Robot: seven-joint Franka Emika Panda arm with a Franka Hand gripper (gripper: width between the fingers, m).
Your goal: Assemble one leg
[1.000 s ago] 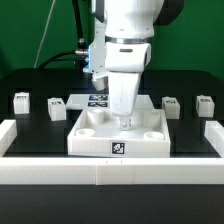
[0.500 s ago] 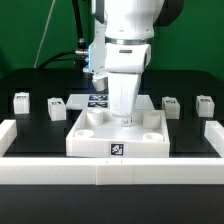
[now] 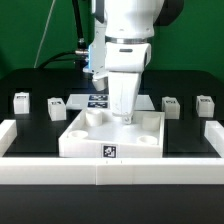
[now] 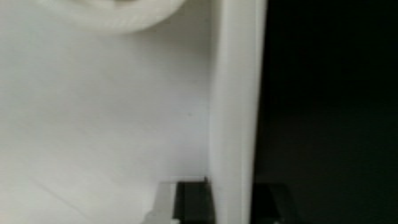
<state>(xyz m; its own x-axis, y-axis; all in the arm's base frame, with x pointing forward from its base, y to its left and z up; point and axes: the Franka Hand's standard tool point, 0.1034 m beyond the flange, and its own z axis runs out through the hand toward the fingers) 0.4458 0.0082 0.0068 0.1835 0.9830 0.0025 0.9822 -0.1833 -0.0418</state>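
Counting the small white blocks on the black table [image 3: 35, 85], we find four legs, all standing loose and none held. The outer left leg [image 3: 21, 100] and the inner left leg [image 3: 55, 107] stand on the exterior view's left. The inner right leg [image 3: 171, 106] and the outer right leg [image 3: 205, 104] stand on the exterior view's right. Each shows a dark tag on its top face, and each stands apart from its neighbour.

Between the two pairs lies the square white tray piece [image 3: 85, 142], with round recesses at its corners and a black-and-white tag on its front wall. The inner legs are near its back corners but do not touch it.

We see the gripper [image 3: 125, 119] reaching straight down into the tray piece, its tips on either side of the back wall. The wrist view is blurred: it shows pale plastic of the tray piece [image 4: 107, 120], a straight white edge and darkness beyond. The gripper is clamped on part of the tray piece, not merely resting there.

Behind the tray piece, partly hidden by the white arm [image 3: 125, 40], lies the marker board [image 3: 97, 100]. A low white rail [image 3: 100, 172] borders the table at the front.
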